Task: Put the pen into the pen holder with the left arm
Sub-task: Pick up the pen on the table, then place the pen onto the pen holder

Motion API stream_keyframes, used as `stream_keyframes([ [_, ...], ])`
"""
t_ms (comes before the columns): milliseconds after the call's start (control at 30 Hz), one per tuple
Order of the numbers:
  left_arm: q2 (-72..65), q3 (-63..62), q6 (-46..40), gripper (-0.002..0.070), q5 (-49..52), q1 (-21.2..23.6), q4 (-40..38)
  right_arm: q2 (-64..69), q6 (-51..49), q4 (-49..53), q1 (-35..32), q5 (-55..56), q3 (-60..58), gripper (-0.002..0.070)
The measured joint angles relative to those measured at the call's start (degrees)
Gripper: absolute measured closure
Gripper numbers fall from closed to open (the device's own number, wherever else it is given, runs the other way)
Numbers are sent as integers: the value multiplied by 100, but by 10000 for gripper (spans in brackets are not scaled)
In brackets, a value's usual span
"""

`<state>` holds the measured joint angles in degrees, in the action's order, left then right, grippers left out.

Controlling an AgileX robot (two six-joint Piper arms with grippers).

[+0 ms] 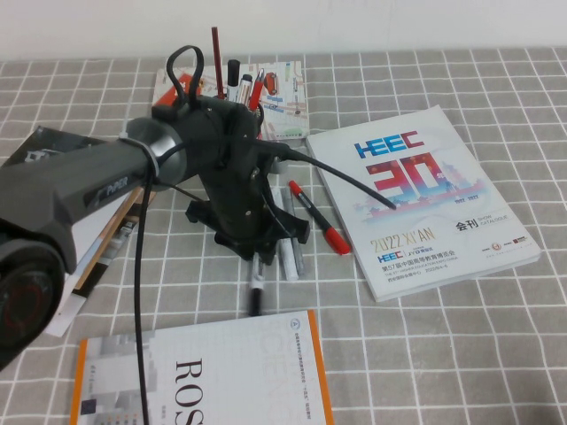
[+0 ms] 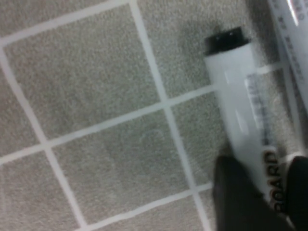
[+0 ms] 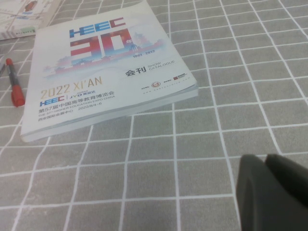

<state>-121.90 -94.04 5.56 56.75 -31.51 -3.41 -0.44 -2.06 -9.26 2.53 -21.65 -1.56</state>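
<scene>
A: Where is the left gripper (image 1: 255, 252)?

B: I have it low over the worktop (image 1: 461, 354), at the group of pens in the middle. The wrist view shows its dark fingers (image 2: 240, 197) on either side of the pen (image 2: 240, 115), the white barrel between the jaws; I cannot tell if they grip it yet.

A: And the pen itself?

B: Lying flat on the checked cloth, its black end (image 1: 254, 301) poking out below the gripper, beside a white-and-grey marker (image 1: 290, 257) and near the red pen (image 1: 317, 218).

A: The pen holder (image 1: 237, 93)?

B: At the back, behind the left arm (image 1: 97, 181).

A: The right gripper (image 3: 274, 192)?

B: Only a dark edge shows, near the catalogue (image 3: 103, 67); jaws, I cannot tell.
</scene>
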Motion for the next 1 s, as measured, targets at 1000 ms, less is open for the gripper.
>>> stream_keyframes([
  [1000, 2970, 2642, -992, 568, -3163, 0, 10, 0, 0, 0, 0, 0, 0, 689],
])
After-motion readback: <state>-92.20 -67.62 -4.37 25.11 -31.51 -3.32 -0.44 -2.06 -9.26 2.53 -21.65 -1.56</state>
